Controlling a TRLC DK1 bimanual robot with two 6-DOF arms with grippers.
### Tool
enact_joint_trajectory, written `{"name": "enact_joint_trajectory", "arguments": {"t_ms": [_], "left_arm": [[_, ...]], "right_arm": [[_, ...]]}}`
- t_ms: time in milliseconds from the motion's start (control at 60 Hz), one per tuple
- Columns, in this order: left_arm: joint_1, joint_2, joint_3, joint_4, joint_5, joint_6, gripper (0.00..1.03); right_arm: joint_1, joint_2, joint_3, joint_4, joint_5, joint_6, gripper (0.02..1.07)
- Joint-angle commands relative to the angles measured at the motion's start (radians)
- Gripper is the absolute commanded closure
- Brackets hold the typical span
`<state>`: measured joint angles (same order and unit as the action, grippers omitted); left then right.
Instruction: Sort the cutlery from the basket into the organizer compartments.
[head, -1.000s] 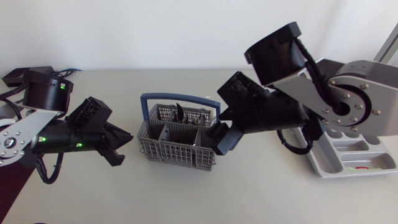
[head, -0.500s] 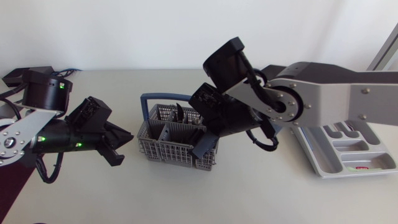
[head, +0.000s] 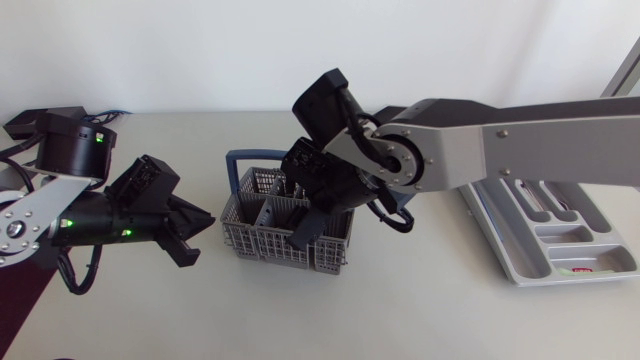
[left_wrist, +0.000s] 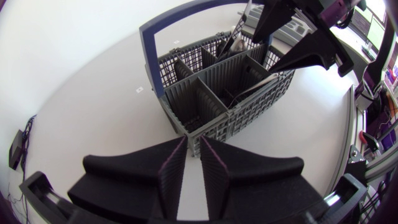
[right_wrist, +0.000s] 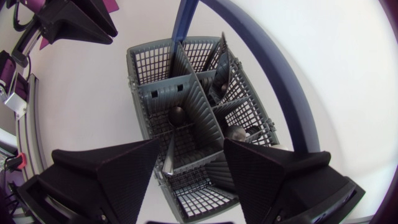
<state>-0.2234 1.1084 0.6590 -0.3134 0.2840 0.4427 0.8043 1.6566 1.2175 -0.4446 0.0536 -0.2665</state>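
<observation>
Cutlery (right_wrist: 177, 116) lies in basket (head: 245, 238) compartments, mid-table. Our right gripper (right_wrist: 189, 163) hangs wide over them; left gripper (left_wrist: 193, 163) narrow, empty. Risk: we snag a divider (right_wrist: 200, 113) going down and tip the basket.

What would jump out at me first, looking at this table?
Most striking is the big silver right arm stretched across the table, with the right gripper open just over a grey basket of cutlery. The left gripper sits beside the basket, and a pale organizer lies at the table's right end.
</observation>
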Motion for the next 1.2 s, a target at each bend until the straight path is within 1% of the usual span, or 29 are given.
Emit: {"name": "enact_joint_trajectory", "arguments": {"t_ms": [0, 183, 333, 583, 783, 933, 1183], "left_arm": [[0.004, 0.016, -0.019, 0.010, 0.015, 0.013, 0.85], [0.009, 0.014, -0.022, 0.010, 0.024, 0.014, 0.85], [0.012, 0.013, -0.033, 0.016, 0.026, 0.021, 0.85], [0.012, 0.002, -0.045, 0.025, 0.026, 0.021, 0.85], [0.016, -0.018, -0.052, 0.020, 0.027, 0.019, 0.85], [0.015, -0.025, -0.056, 0.017, 0.027, 0.019, 0.85], [0.015, -0.039, -0.055, 0.011, 0.027, 0.019, 0.85]], "right_arm": [[0.009, 0.035, 0.033, -0.022, 0.012, -0.022, 0.32], [0.015, 0.055, 0.060, -0.054, 0.029, -0.043, 0.32], [0.041, 0.063, 0.051, -0.062, 0.088, -0.048, 0.32], [0.061, 0.089, 0.037, -0.057, 0.137, -0.042, 0.32], [0.067, 0.135, 0.103, -0.140, 0.173, -0.043, 0.32], [0.078, 0.160, 0.139, -0.212, 0.178, -0.027, 0.32], [0.085, 0.104, 0.143, -0.223, 0.200, 0.016, 0.32]]}}
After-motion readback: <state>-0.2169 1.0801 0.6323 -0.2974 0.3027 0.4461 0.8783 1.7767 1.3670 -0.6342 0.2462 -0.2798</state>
